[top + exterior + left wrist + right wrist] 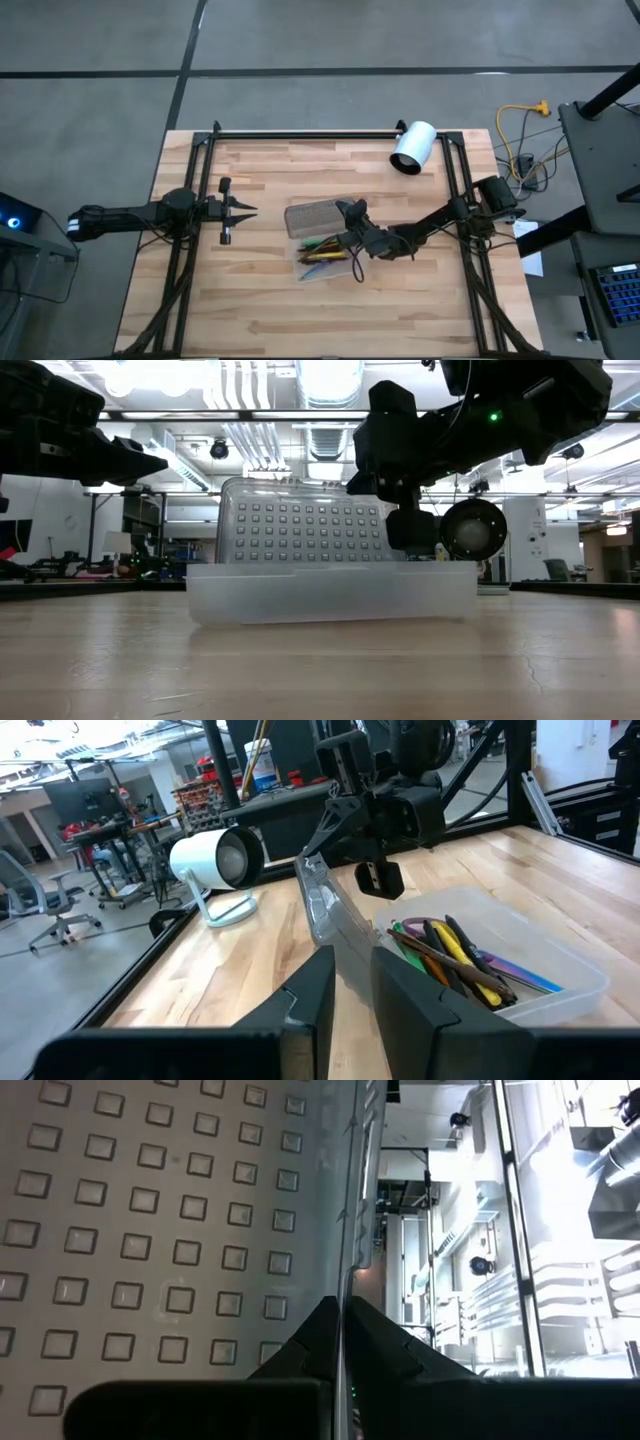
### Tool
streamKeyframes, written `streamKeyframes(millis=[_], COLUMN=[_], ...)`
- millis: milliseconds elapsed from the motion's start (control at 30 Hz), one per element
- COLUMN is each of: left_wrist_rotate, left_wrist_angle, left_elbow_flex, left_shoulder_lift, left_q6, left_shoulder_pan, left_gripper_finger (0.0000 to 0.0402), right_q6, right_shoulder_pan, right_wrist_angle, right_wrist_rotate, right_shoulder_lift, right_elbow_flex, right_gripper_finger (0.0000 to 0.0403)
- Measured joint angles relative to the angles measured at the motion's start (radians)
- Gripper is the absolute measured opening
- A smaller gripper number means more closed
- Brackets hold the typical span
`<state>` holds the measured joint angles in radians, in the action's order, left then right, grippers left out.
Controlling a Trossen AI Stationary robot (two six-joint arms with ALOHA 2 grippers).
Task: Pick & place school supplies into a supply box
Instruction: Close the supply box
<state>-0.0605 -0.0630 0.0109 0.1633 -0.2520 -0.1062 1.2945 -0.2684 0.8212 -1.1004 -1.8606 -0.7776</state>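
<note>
The supply box (325, 258) is a translucent case near the table's middle. Its grey studded lid (305, 520) stands raised on the box's far long side. Pencils and pens (450, 952) in yellow, green, brown and orange lie inside, along with a purple and blue piece (520, 978). My right gripper (350, 213) reaches in from the right and is shut on the lid. My left gripper (252, 210) waits left of the box, above the table, its fingers a narrow gap apart and touching nothing. My right gripper pinches the lid's free edge (347, 1270) between its two fingers (385, 1342), near the lid's right end. It comes slanting down from the table's right side. The lid stands about upright, its lower edge still on the box's far wall.
A white cylinder (412, 147) lies near the table's far right corner, its open end towards the box. Black frame rails (300, 133) run along the far edge and both sides. Bare wood lies on the near side of the box.
</note>
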Motion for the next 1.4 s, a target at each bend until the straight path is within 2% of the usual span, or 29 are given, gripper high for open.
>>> streamKeyframes(millis=[667, 1400], left_wrist_rotate=[0.000, 0.000], left_wrist_angle=[0.000, 0.000], left_elbow_flex=[0.000, 0.000], left_shoulder_lift=[0.000, 0.000], left_q6=[0.000, 0.000], left_shoulder_pan=[0.000, 0.000], left_gripper_finger=[0.0054, 0.0054], right_q6=[0.037, 0.044], right_shoulder_pan=[-0.032, -0.169], right_wrist_angle=[0.069, 0.075], right_wrist_rotate=[-0.035, -0.103], right_shoulder_lift=[-0.028, -0.028], right_elbow_flex=[0.000, 0.000], right_gripper_finger=[0.0008, 0.0008])
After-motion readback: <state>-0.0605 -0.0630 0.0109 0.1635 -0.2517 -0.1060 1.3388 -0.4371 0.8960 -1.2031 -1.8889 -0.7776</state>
